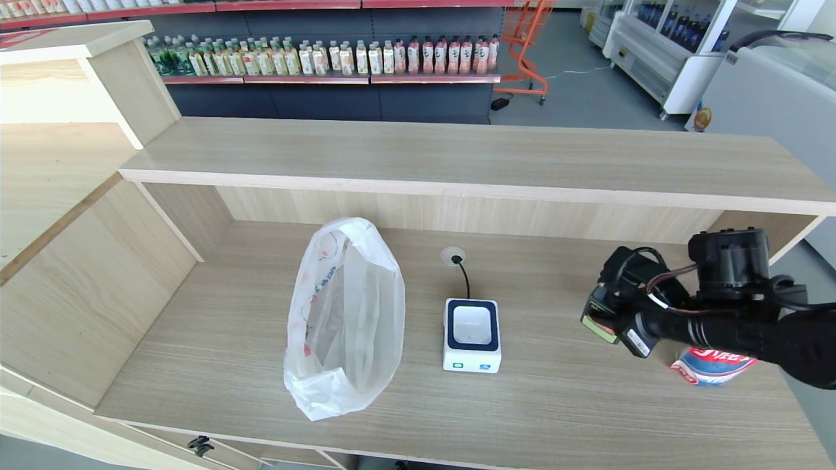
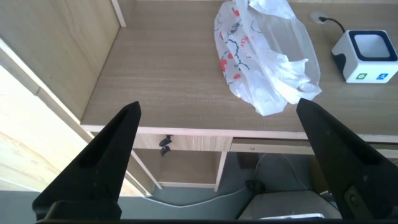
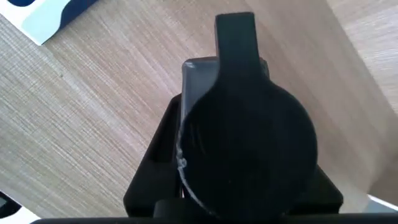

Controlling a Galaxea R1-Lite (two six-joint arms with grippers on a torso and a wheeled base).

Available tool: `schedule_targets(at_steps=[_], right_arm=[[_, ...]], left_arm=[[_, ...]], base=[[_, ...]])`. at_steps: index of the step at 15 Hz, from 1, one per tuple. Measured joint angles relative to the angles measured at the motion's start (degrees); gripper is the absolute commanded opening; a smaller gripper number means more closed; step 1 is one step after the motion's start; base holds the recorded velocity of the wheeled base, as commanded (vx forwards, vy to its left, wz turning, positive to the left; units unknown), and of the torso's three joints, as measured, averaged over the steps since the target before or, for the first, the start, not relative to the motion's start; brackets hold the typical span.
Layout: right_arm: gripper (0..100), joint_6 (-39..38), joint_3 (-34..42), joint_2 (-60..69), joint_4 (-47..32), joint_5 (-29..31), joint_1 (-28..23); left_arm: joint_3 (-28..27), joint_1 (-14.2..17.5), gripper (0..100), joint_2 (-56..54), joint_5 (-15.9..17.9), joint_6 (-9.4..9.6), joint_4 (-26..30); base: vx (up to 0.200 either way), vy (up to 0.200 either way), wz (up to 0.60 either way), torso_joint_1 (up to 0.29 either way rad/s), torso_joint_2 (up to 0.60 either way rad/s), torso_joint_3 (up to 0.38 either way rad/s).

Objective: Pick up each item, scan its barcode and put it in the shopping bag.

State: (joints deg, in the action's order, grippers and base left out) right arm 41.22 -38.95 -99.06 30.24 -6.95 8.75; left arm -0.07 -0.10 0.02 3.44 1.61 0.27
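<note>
1. The left gripper (image 2: 219,106) is seen released, its 2 black fingers (image 2: 112,146) spread wide with nothing between them, off the near edge of the light wooden counter (image 2: 168,74).
2. A translucent white plastic shopping bag (image 2: 267,56) with red print is found ahead of the left jaws, lying slumped on the counter with its mouth open.
3. A white box-shaped scanner (image 1: 471,334) with a dark blue frame around its window is placed just beside the bag, between it and the right gripper (image 1: 604,320), and well apart from both pairs of jaws.
4. The right jaws are clenched on a dark object.
5. A white, red and blue packet (image 1: 712,367) is seen on the counter behind the right jaws, partly covered by the arm.
</note>
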Motion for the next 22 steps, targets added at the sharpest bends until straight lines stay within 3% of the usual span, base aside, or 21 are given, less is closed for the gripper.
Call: schedule_targets(at_steps=[2, 4, 6, 7, 8, 9, 11, 13, 15, 22], right_arm=[[0, 7.78, 6.81, 7.91, 9.83, -0.29, -2.65], [0, 19.49, 14.86, 13.89, 26.90, -3.17, -3.72], [0, 37.43, 19.80, 17.26, 35.36, -15.69, -3.91], [0, 44.48, 20.89, 17.88, 35.83, -20.99, -3.83], [0, 55.61, 21.57, 18.12, 34.49, -24.97, -3.69], [0, 71.45, 21.98, 17.97, 31.55, -29.26, -3.28], [0, 92.76, 22.09, 16.46, 24.95, -37.17, -0.63], [0, 104.70, 21.92, 13.45, 20.55, -45.11, 6.77], [0, 110.73, 20.70, 9.40, 18.25, -51.35, 13.02], [0, 111.52, 17.32, 3.61, 17.96, -57.50, 17.65]], left_arm=[[0.00, 0.00, 100, 0.00, -0.02, -0.02, 0.00], [0.00, 0.00, 100, 0.00, -0.02, -0.02, 0.00], [0.00, 0.00, 100, 0.00, -0.02, -0.02, 0.00], [0.00, 0.00, 100, 0.00, 0.00, -0.02, 0.00], [0.00, 0.00, 100, 0.00, -0.02, 0.00, 0.00], [0.00, 0.00, 100, 0.00, -0.07, -0.02, -0.02], [0.00, 0.00, 100, 0.00, -0.02, -0.02, 0.00], [0.00, 0.00, 100, 0.00, 0.00, 0.00, -0.02], [0.00, 0.00, 100, 0.00, -0.02, 0.00, -0.02], [0.00, 0.00, 100, 0.00, -0.02, -0.02, 0.00]], base=[[0.000, 0.000, 0.00, 0.000, 0.00, 0.000], [0.000, 0.000, 0.00, 0.000, 0.00, 0.000], [0.000, 0.000, 0.00, 0.000, 0.00, 0.000], [0.000, 0.000, 0.00, 0.000, 0.00, 0.000], [0.000, 0.000, 0.00, 0.000, 0.00, 0.000], [0.000, 0.000, 0.00, 0.000, 0.00, 0.000], [0.000, 0.000, 0.00, 0.000, 0.00, 0.000], [0.000, 0.000, 0.00, 0.000, 0.00, 0.000], [0.000, 0.000, 0.00, 0.000, 0.00, 0.000], [0.000, 0.000, 0.00, 0.000, 0.00, 0.000]])
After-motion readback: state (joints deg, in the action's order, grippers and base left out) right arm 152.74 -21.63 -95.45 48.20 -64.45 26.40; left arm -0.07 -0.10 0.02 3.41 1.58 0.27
